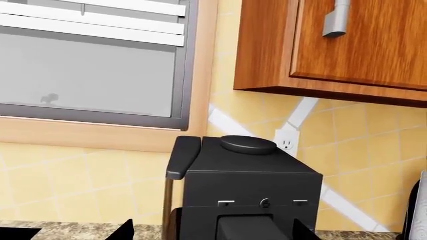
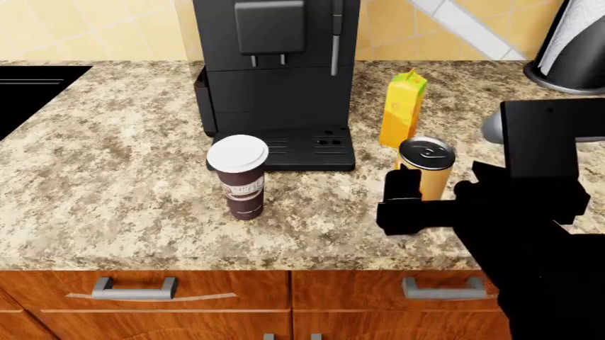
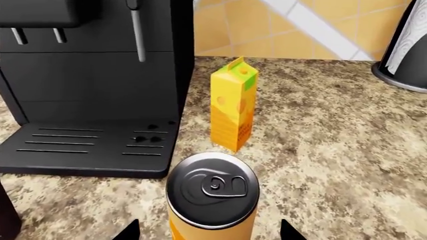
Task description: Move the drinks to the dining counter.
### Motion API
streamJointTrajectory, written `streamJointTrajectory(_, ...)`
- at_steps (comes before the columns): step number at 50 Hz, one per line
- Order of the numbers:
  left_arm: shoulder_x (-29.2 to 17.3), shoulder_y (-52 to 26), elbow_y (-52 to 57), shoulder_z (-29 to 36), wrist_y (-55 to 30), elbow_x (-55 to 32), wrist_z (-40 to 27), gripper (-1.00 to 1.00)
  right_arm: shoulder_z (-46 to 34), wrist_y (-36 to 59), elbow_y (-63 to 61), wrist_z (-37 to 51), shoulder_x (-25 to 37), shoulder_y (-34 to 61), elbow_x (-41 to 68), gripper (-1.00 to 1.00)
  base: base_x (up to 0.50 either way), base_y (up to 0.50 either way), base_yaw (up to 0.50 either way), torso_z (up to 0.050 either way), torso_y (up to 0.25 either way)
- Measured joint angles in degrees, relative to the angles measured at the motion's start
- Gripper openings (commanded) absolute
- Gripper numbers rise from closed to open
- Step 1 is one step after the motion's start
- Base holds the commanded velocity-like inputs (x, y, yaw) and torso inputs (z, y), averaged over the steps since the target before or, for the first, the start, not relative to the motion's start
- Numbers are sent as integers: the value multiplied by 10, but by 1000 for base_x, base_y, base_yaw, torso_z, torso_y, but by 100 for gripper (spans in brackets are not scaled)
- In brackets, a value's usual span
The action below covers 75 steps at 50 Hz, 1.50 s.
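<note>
In the left wrist view, the left pincer point(image 1: 73, 231) shows only as two dark tips at the picture's lower edge, set apart with nothing between them, so it stands open; ahead of it are the black coffee machine point(image 1: 240, 192), a window point(image 1: 93, 60), a wooden wall cabinet point(image 1: 333, 45) and a wall outlet point(image 1: 286, 143) on the yellow tiles. In the head view, the speckled granite tabletop point(image 2: 113, 191) carries all three drinks: the paper cup point(image 2: 241, 177) with its white lid stands upright just in front of the coffee machine's drip tray, the juice carton point(image 2: 403, 108) stands upright to the right of the machine, and the can point(image 2: 426, 168) stands upright in front of the carton, nearer the tabletop's front edge. The right pincer point(image 2: 404, 185) reaches in from the right at the can, one dark finger beside the can's left side; whether it touches cannot be told here. A paper towel roll point(image 2: 572, 42) stands at the far right. In the right wrist view, the can's silver top sits between the two fingertips point(image 3: 127, 231), which stand apart on either side of it, so the pincer is open around the can, not clamped. The carton stands beyond the can, beside the machine.
</note>
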Motion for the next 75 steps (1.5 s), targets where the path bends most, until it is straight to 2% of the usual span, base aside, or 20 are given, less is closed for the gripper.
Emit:
streamJointTrajectory(45, -2, -2, 2, 10, 7, -1, 4, 100, -19, 5, 71, -62, -24, -34, -47, 100, 0, 0, 0, 0, 0)
streamJointTrajectory(46, -3, -2, 2, 10, 8, -1, 4, 100, -20, 5, 73, -63, -24, -35, -49, -100, 0, 0, 0, 0, 0)
streamJointTrajectory(63, -3, -2, 4, 13, 11, -2, 4, 100, -23, 4, 84, -67, -30, -35, -57, -100, 0, 0, 0, 0, 0)
streamJointTrajectory(75, -4, -3, 4, 16, 12, -2, 5, 100, -15, 27, 81, -57, -37, 7, -43, -100, 0, 0, 0, 0, 0)
